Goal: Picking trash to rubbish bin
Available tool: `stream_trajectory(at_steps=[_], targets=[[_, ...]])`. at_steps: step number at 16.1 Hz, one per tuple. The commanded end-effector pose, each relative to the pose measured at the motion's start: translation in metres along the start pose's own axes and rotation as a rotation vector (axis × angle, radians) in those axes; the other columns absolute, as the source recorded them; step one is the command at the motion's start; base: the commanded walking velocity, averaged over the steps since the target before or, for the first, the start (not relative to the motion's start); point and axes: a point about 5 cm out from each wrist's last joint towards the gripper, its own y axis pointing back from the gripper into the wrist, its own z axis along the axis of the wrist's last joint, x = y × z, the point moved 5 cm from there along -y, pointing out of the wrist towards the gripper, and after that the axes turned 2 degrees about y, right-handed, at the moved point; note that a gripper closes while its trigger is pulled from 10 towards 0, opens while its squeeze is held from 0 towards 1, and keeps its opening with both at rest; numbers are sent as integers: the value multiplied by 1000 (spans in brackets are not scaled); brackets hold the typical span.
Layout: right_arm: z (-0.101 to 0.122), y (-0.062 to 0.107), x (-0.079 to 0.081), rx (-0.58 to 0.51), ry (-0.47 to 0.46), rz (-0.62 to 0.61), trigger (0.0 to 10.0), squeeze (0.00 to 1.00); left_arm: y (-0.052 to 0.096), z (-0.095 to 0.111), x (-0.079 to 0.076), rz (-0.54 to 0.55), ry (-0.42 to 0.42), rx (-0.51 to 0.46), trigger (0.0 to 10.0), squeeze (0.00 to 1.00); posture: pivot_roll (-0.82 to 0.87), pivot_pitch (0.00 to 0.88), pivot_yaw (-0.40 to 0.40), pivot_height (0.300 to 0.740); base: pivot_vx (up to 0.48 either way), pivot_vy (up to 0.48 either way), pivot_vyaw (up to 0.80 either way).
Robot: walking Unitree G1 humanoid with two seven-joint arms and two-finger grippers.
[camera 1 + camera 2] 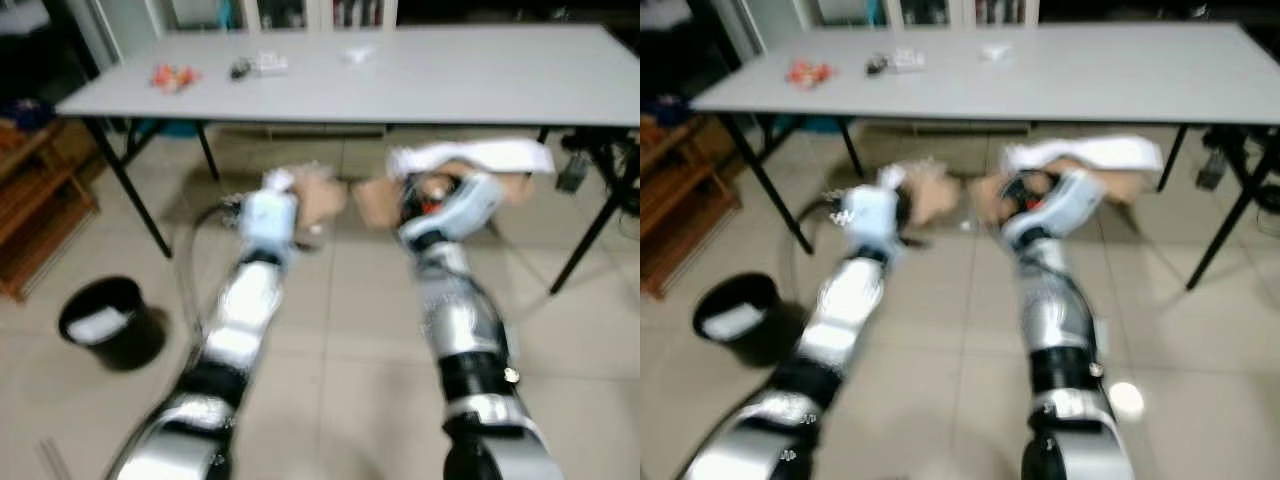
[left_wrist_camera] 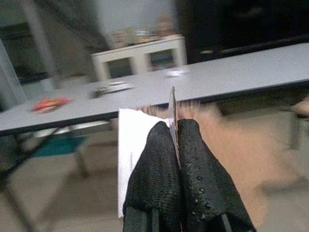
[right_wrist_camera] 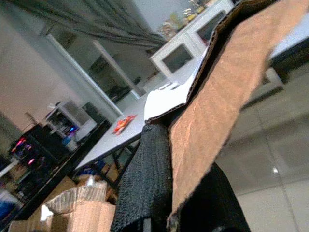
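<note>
On the floor at far left stands a black bin (image 1: 105, 322), well apart from both arms. The left gripper (image 2: 175, 145), held out over the tiles before the table (image 1: 450, 80), has its fingers pressed together on a thin card (image 2: 140, 145), white on one face and brown on the other. To its right, the right gripper (image 3: 169, 193) pinches a bigger cardboard sheet (image 3: 227, 92) with a white face. An orange wrapper (image 1: 172, 76) and small scraps lie on the tabletop.

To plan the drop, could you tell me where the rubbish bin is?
The rubbish bin stands on the floor at the robot's left, beside the left arm, near the table's left legs.
</note>
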Motion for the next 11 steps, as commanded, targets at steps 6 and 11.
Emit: stream_trajectory(at_steps=[6, 11], targets=[[4, 0, 1, -27, -17, -17, 10000, 0, 0, 1, -9, -20, 12, 3, 10000, 0, 26, 0, 98, 740, 0, 480, -133], [3, 2, -2, -20, -20, -20, 10000, 0, 1, -1, -15, -37, 18, 10, 10000, 0, 13, 0, 103, 740, 0, 480, 0]])
